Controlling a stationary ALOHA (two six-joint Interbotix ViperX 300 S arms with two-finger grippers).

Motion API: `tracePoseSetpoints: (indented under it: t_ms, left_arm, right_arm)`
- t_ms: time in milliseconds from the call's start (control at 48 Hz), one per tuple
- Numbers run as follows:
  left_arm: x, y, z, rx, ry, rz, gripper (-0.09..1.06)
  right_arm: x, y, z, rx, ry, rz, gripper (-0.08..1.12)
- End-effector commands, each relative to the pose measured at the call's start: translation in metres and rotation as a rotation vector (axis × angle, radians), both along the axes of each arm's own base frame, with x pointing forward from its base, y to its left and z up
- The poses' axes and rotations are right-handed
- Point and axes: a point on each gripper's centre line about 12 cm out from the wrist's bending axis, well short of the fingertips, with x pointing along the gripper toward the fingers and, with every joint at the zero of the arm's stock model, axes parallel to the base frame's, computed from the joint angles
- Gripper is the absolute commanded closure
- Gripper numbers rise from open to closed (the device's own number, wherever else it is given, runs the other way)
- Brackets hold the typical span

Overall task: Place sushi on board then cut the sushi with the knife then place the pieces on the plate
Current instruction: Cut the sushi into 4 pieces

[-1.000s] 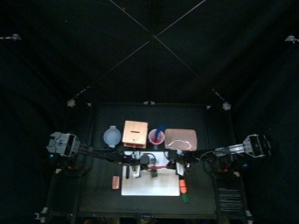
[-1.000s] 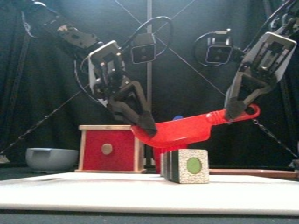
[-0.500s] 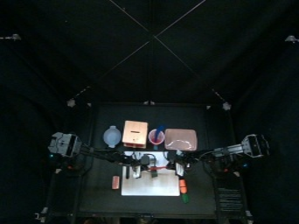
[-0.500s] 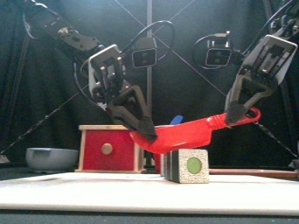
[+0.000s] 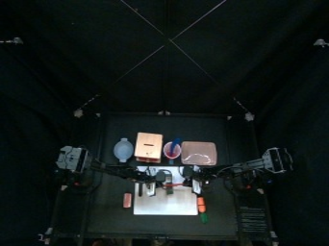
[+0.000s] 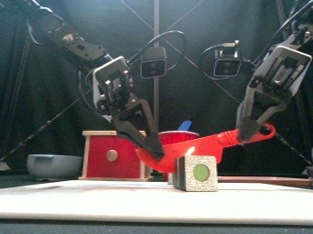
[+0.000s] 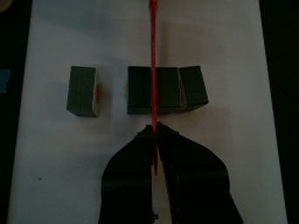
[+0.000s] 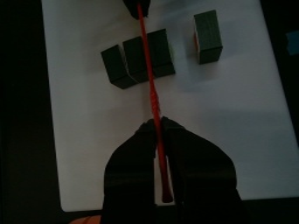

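Note:
A red toy knife [image 6: 202, 143] spans both grippers, its blade slanting down onto the dark green sushi roll [image 6: 196, 172] on the white board [image 6: 110, 203]. My left gripper [image 6: 149, 151] is shut on the blade's tip end, my right gripper [image 6: 251, 133] shut on the handle. In the left wrist view the knife [image 7: 153, 52] lies edge-on across the joined blocks [image 7: 167, 89], and one cut block [image 7: 84, 91] stands apart beside them; the left gripper [image 7: 153, 131] pinches the blade. The right gripper [image 8: 153, 128] holds the knife [image 8: 146, 61] over the same blocks [image 8: 138, 59].
Behind the board stand the wooden box [image 6: 113, 155] with its red drawer front, the blue-grey bowl [image 6: 54, 164], and a red cup [image 6: 180, 138] holding a blue knife. The pink tray [image 5: 199, 152] lies at the back right. A small orange toy [image 5: 127, 199] lies right of the board.
Both grippers have come down a little, bringing the red knife lower onto the top of the sushi roll. The blocks have not shifted.

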Motion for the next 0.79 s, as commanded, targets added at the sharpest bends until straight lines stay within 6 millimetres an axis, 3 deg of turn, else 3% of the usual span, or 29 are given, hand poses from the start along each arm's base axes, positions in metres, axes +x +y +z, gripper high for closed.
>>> tracePoseSetpoints:
  t_ms: [21,479,792]
  left_arm:
    - [-0.001,-0.002,0.000,-0.001,0.009,-0.005,0.56]
    - [-0.004,0.000,-0.011,0.002,0.040,-0.001,0.56]
    - [-0.003,-0.002,-0.002,-0.001,0.026,-0.007,0.56]
  right_arm:
    - [0.003,0.001,-0.002,0.009,0.010,-0.006,0.68]
    - [0.015,0.020,-0.027,0.025,0.086,0.024,0.68]
    - [0.019,0.032,-0.019,0.047,0.068,0.045,0.68]
